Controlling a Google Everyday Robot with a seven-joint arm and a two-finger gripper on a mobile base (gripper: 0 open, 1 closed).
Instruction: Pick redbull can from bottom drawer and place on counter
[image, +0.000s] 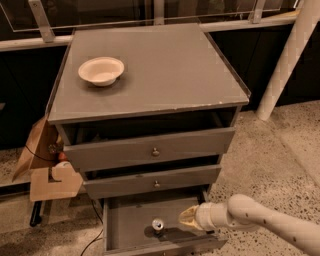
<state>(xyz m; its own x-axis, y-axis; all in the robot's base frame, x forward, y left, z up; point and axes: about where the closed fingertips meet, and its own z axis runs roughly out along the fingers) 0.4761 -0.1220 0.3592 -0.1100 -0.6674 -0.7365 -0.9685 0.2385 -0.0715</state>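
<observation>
Over the right half of the open bottom drawer (127, 220), my gripper (186, 217) hangs pointing left, its pale cream tip just beside the can (158, 226). From here I cannot tell whether it is open or closed, but it does not touch the can. Behind it comes a smooth white wrist and a rounded, tube-like arm (265, 225) that runs off toward the lower right corner.

The can stands upright on the drawer's flat grey floor, near the front wall and about mid-width. I see its round silver top with the pull tab; the body is mostly hidden from this high angle.

The drawer is a shallow, matte grey wooden box, pulled well out. Above it sit the middle drawer (190, 176) and the top drawer (200, 144), both slightly ajar, each with one small round knob at its centre.

The counter (165, 65) is a broad, square, matte grey top with pale chips along its front edge. A cream bowl (101, 70), round and shallow, rests near its back left corner.

Brown cardboard (52, 182) leans at the cabinet's left side. The floor (270, 155) is speckled stone, and a white post (287, 60) slants at the right.
</observation>
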